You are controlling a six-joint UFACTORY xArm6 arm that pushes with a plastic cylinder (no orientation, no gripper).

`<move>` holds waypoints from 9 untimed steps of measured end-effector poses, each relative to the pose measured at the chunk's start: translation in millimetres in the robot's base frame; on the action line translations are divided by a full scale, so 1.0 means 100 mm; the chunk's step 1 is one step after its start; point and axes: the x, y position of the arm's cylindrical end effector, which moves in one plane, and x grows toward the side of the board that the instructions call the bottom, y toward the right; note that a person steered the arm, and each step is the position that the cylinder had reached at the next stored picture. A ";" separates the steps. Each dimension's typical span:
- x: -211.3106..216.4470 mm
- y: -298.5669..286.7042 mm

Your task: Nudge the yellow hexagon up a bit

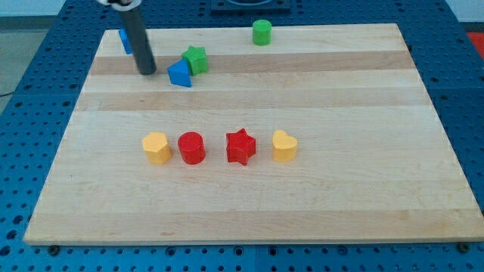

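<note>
There is no hand on this arm, so nothing opens, closes or grips; it ends in a dark rod whose tip [147, 72] rests on the tabletop [249, 204] near the view's top left. Taking the tip as the landmark: a blue block [123, 39], partly hidden behind the rod so its shape cannot be told, sits just to its upper left; a blue triangle [180, 73] lies near on its right, touching a green star [196, 59] just beyond; a green cylinder [262, 32] stands farther right, at the tabletop's top edge. The yellow hexagon [156, 147] lies well below the tip, almost straight down the view, apart from it. To the hexagon's right runs a row: a red cylinder [191, 147] just beside it, a red star [240, 146], then a yellow heart [284, 146].
</note>
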 end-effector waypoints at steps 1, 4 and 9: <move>0.18 -0.31; 1.17 -1.01; 1.91 1.22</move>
